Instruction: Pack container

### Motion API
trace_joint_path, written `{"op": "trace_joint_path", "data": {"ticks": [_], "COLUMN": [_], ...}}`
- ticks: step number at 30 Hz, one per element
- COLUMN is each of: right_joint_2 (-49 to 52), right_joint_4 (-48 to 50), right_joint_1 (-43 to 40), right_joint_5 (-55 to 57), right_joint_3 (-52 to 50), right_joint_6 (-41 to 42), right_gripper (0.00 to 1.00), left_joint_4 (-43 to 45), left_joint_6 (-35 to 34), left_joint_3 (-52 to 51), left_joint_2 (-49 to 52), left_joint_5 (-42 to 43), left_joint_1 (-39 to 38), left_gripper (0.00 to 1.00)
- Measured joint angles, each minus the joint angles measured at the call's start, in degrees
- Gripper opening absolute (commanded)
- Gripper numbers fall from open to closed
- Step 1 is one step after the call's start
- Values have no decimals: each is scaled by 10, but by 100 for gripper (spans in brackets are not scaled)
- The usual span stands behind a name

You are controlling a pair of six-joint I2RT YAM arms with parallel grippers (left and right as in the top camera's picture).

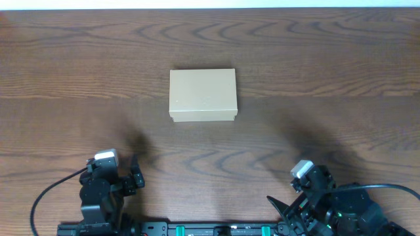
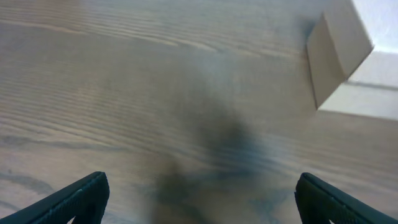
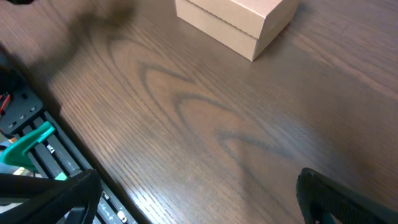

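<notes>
Left claw and right claw hang with fingers spread apart by the table's near edge; the shut box sits mid-table, untouched.

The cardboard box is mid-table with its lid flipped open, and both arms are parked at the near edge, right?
Not quite: the lid is shut, not flipped open. The overhead view shows the container closed, mid-table, with the left end effector and right end effector back at the near edge.
</notes>
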Motion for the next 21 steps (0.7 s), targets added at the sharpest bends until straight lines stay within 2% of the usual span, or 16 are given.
{"op": "trace_joint_path", "data": {"ticks": [12,21], "right_joint_2": [0,0], "right_joint_4": [0,0], "right_joint_1": [0,0], "right_joint_5": [0,0], "right_joint_3": [0,0], "right_joint_6": [0,0], "right_gripper": [100,99], "left_joint_4": [2,-17], "left_joint_6": [103,123], "left_joint_3": [-31,-49], "left_joint_2": [-10,-10], "left_joint_5": [23,10], "left_joint_1": [3,3], "left_gripper": [95,95]}}
